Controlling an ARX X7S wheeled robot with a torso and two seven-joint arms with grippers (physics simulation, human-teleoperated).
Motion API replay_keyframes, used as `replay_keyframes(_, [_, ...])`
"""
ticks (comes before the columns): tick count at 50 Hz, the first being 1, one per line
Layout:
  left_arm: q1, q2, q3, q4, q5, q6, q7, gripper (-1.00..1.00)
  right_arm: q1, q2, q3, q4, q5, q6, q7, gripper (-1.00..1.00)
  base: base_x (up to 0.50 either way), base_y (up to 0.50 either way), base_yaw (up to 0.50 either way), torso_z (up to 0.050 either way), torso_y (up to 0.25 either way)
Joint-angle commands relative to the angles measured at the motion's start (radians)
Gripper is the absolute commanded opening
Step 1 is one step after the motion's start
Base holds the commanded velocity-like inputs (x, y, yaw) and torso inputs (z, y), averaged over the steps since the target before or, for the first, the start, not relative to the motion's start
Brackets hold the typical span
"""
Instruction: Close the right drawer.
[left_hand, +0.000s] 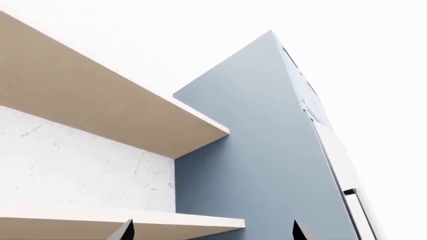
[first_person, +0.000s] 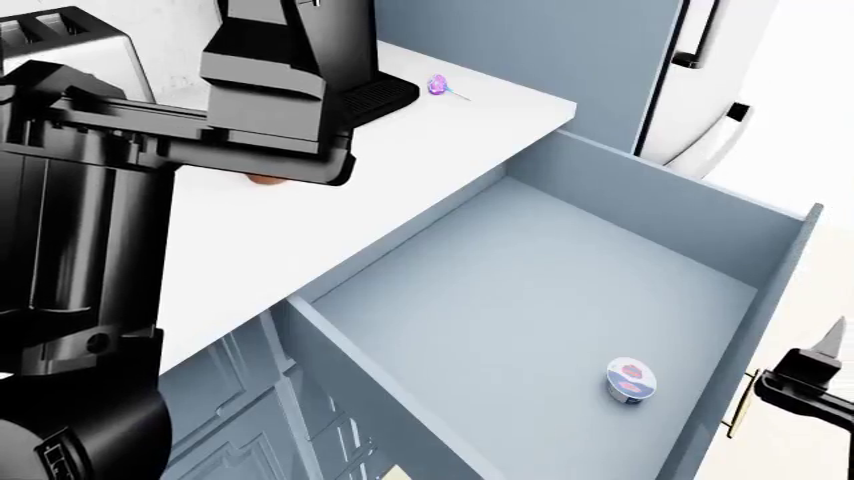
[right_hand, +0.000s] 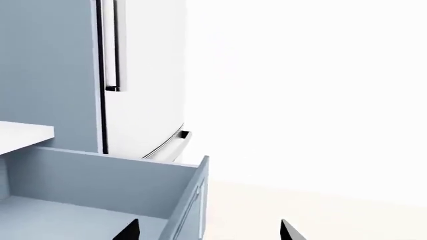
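White counter surface (first_person: 441, 150) runs along the left of the head view, with a toaster (first_person: 67, 40) at its far corner, a dark appliance (first_person: 300, 60) further along and a small purple item (first_person: 443, 89) near the back edge. The left hand does not show in that view; in its own wrist view only two dark fingertips (left_hand: 127, 231) appear, set wide apart and holding nothing, aimed up at pale shelves (left_hand: 100, 100) and a tall blue-grey panel (left_hand: 260, 150).

To the right, the right drawer (first_person: 561, 290) stands pulled far out from under the counter. One small round tub (first_person: 631, 381) lies near its front wall; the rest of its floor is bare.

Further right, the right hand (first_person: 817, 375) sits just outside the drawer front, beside the brass handle (first_person: 738, 405), fingertips apart and empty. Closing well probably means a flat, centred push on the front panel, straight along the runners.
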Motion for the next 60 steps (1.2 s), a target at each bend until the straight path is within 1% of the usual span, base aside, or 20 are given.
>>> replay_keyframes(1, [0.002,-0.001,0.004,-0.004,0.004,0.005,0.001,1.0,-0.004,-0.017,-0.024,0.04,-0.014,-0.013,-0.044,1.0,0.0,0.0,0.0,0.0,0.0])
replay_keyframes(2, [0.002,0.0,0.004,-0.006,0.003,0.006,0.002,1.0,-0.004,-0.021,-0.026,0.048,-0.015,-0.017,-0.051,1.0,0.0,0.0,0.0,0.0,0.0])
replay_keyframes(3, [0.003,0.003,0.008,-0.007,0.006,0.004,0.001,1.0,0.016,-0.039,-0.059,0.091,-0.022,-0.026,-0.099,1.0,0.0,0.0,0.0,0.0,0.0])
replay_keyframes(8, [0.002,0.004,0.01,-0.005,0.007,0.004,-0.001,1.0,0.013,-0.05,-0.065,0.118,-0.027,-0.037,-0.12,1.0,0.0,0.0,0.0,0.0,0.0])
replay_keyframes(40, [0.014,-0.002,0.021,-0.012,0.015,0.014,-0.004,1.0,-0.024,-0.111,-0.059,0.25,-0.034,-0.101,-0.177,1.0,0.0,0.0,0.0,0.0,0.0])
replay_keyframes(49, [0.014,0.0,0.024,-0.011,0.017,0.017,-0.004,1.0,0.013,-0.134,-0.09,0.286,-0.046,-0.094,-0.201,1.0,0.0,0.0,0.0,0.0,0.0])
replay_keyframes(54, [0.019,-0.004,0.024,-0.01,0.019,0.02,-0.006,1.0,0.049,-0.171,-0.116,0.357,-0.054,-0.105,-0.241,1.0,0.0,0.0,0.0,0.0,0.0])
replay_keyframes(60, [0.019,-0.002,0.028,-0.012,0.02,0.02,-0.005,1.0,0.067,-0.191,-0.131,0.386,-0.057,-0.108,-0.258,1.0,0.0,0.0,0.0,0.0,0.0])
